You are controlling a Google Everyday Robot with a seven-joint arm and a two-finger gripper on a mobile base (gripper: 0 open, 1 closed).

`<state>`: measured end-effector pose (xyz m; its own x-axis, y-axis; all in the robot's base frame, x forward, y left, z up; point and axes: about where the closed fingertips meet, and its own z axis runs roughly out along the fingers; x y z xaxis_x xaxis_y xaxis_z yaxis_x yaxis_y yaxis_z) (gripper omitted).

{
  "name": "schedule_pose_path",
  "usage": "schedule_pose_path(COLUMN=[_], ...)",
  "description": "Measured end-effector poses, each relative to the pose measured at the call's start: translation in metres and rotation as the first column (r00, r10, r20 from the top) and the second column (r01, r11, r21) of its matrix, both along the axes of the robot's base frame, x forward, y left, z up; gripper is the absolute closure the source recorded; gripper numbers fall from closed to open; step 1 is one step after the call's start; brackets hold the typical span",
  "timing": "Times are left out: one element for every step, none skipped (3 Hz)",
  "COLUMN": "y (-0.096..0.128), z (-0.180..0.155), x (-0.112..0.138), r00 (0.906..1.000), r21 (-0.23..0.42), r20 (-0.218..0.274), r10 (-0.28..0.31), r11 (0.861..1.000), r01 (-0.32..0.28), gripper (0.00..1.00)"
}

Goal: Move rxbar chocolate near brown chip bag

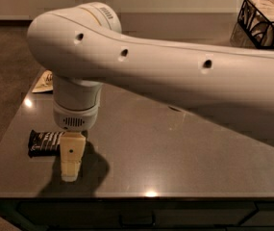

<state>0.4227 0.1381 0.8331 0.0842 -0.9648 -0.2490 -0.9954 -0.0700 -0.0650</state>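
The rxbar chocolate (pixel 44 142), a small dark bar with white lettering, lies flat near the table's front left corner. My gripper (pixel 71 173) hangs straight down from the big white arm (pixel 175 76), right at the bar's right end and low over the table top. Whether it touches the bar does not show. The brown chip bag (pixel 43 83) lies at the back left of the table. Only a cream corner of it shows; the arm hides the remainder.
The grey table (pixel 175 153) has its front edge just below the gripper and its left edge close to the bar. A black wire basket (pixel 266 20) holding light boxes stands at the back right. The arm hides much of the table's middle.
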Motion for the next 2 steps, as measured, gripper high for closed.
schedule_pose_path(y=[0.007, 0.012], z=[-0.005, -0.007], x=[-0.0008, 0.0007], r00=[1.0, 0.9999], r21=[-0.012, -0.021], r20=[-0.004, -0.016], r10=[-0.002, -0.001], r11=[1.0, 1.0], r01=[0.002, 0.001], gripper=[0.17, 0.41])
